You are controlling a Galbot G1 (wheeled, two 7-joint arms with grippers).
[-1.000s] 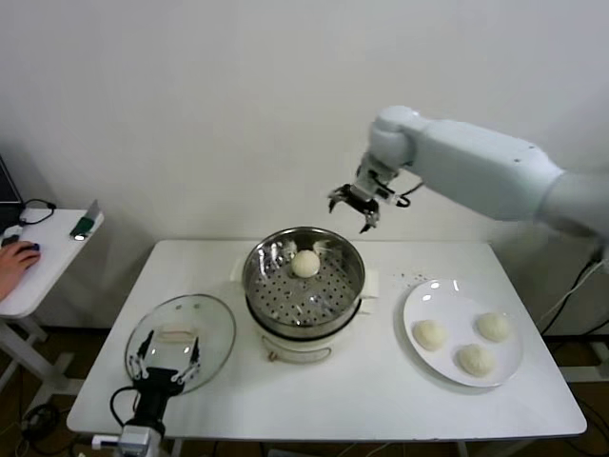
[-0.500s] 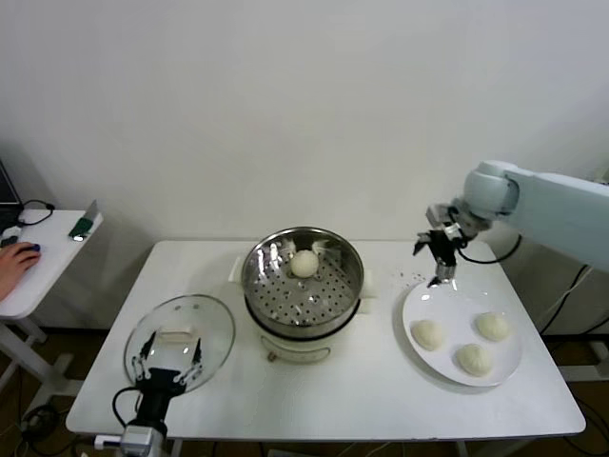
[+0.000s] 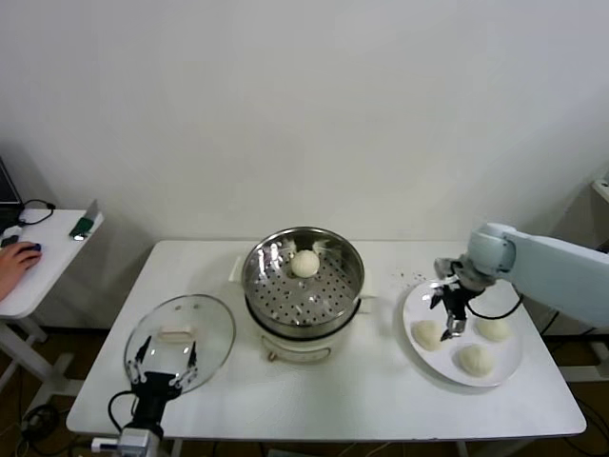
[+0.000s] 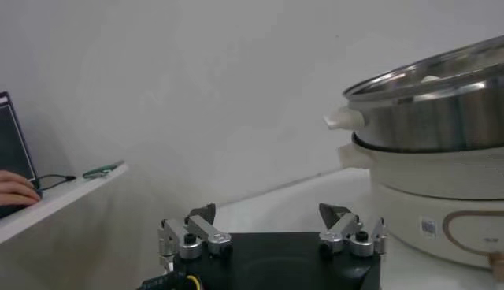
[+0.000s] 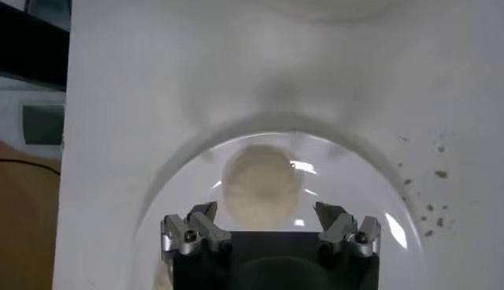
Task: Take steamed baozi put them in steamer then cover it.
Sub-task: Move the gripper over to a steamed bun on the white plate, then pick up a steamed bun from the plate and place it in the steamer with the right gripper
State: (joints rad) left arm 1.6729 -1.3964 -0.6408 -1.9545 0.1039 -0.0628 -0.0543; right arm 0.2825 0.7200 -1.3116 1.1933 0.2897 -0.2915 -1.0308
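- The right hand hangs at the right of the head view, above the left part of the white plate, with its fingers spread apart and holding nothing.
- In the right wrist view the right hand has its two fingertips standing wide on either side of one baozi, which lies on the plate just beyond them; no contact is visible.
- Three baozi lie on the plate at the right of the head view: one at the left, one at the right, one nearest the camera.
- A fourth baozi sits inside the steamer at the centre of the table, toward its far side.
- The glass lid lies flat on the table at lower left, apart from the steamer.
- The left hand sits at the lower left edge of the frame, over the near part of the lid, fingers open and empty.
- In the left wrist view the left hand points toward the wall, with the steamer at the frame's right.
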